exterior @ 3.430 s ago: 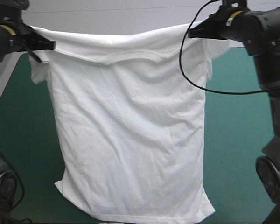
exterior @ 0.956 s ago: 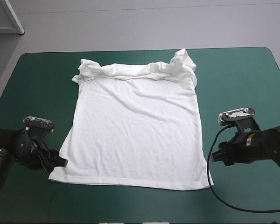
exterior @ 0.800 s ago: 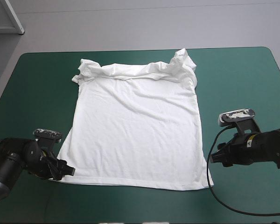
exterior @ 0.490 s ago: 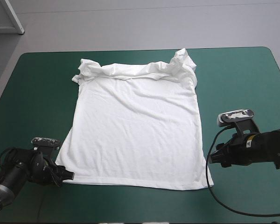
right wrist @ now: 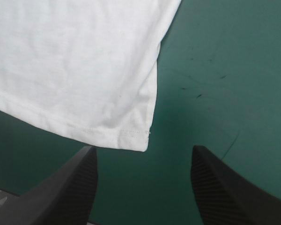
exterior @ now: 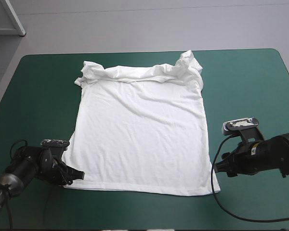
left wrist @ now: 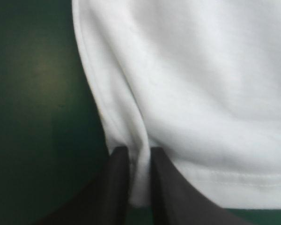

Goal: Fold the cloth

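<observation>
The T-shirt (exterior: 139,130) is found spread flat on the teal-green cover (exterior: 38,96), hem nearest; its left hem corner is pinched by the left gripper (left wrist: 133,151), its right corner being just ahead of the wide-spread, empty right gripper (right wrist: 143,151).

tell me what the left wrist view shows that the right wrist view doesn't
Only the left wrist view: the left gripper all but shut on a pinched fold at the T-shirt hem corner. Only the right wrist view: the right gripper open, with the other hem corner lying flat and ungripped just ahead of it. Both: the white T-shirt's stitched hem on the teal-green cover.
</observation>
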